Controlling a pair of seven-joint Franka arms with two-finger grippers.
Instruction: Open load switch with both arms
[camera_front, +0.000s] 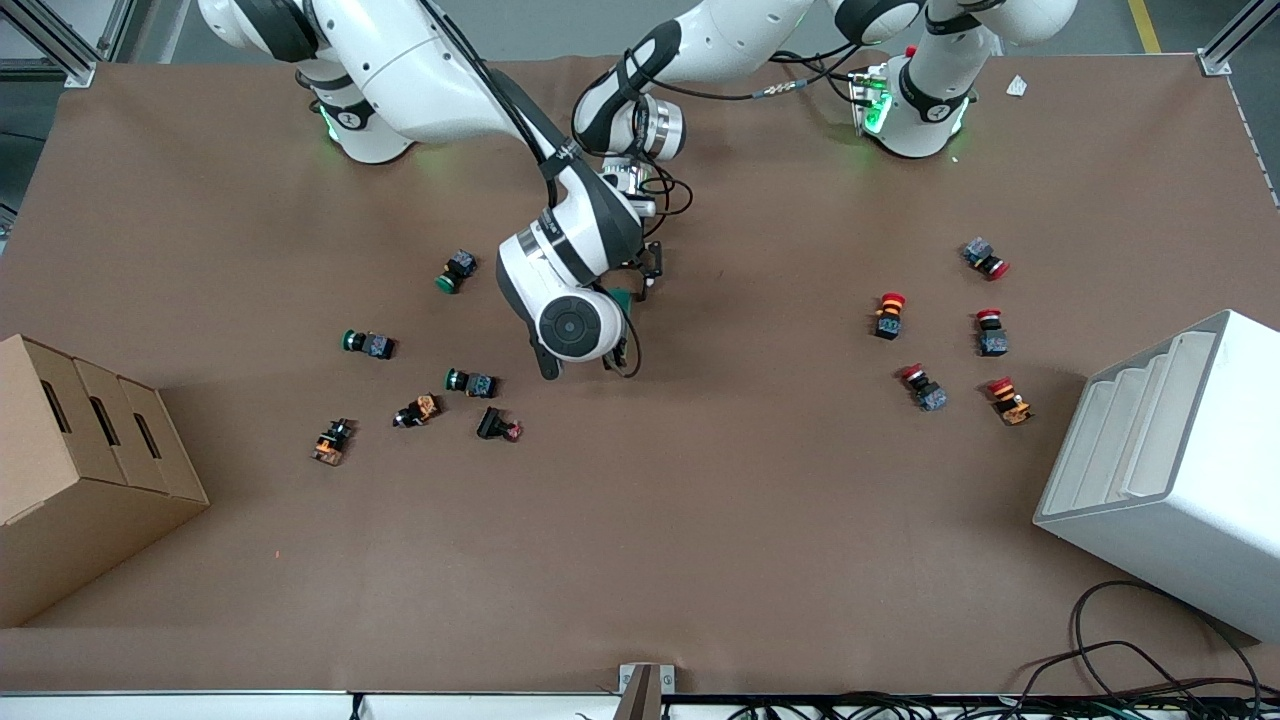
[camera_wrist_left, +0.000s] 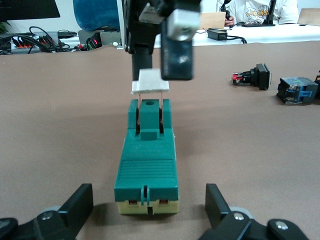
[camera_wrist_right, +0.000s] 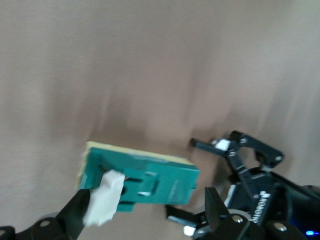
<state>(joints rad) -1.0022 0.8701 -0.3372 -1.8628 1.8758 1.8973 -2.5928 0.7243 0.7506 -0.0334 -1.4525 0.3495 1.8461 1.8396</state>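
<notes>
The load switch, a dark-green ribbed plastic block on a cream base (camera_wrist_left: 147, 165), lies flat on the brown bench (camera_front: 700, 520). In the front view it sits a little above the middle of the frame, mostly hidden under the right arm's wrist, with only a green sliver showing.

The coming move turns on the switch's long axis, which runs straight from one pincer to the other. The plain cream-based end faces the left pincer (camera_wrist_left: 148, 207). The end carrying the small white lever piece (camera_wrist_left: 150, 86) faces the right pincer (camera_wrist_left: 159, 60). Both arms are at the switch, so neither has to travel to reach it.

The left pincer is wide open and holds nothing. Its two black fingers (camera_wrist_left: 80, 205) stand one on each side of the switch's plain end, with bench showing between each finger and the block. I judge that closing them would clamp the body across its width.

The right pincer hangs directly over the lever end. In its own wrist view its fingers are spread well apart. One finger sits right against the white lever, and the other stands clear alongside the green body. It grips nothing that I can see, though whether that one finger actually presses on the lever is hard to tell.

The lever is raised above the green housing on two thin copper-coloured prongs that run down into slots on either side of a small raised green post. From this I judge that the switch is already partly opened. What remains is probably to hold the body steady and draw the lever clear along those prongs.
</notes>
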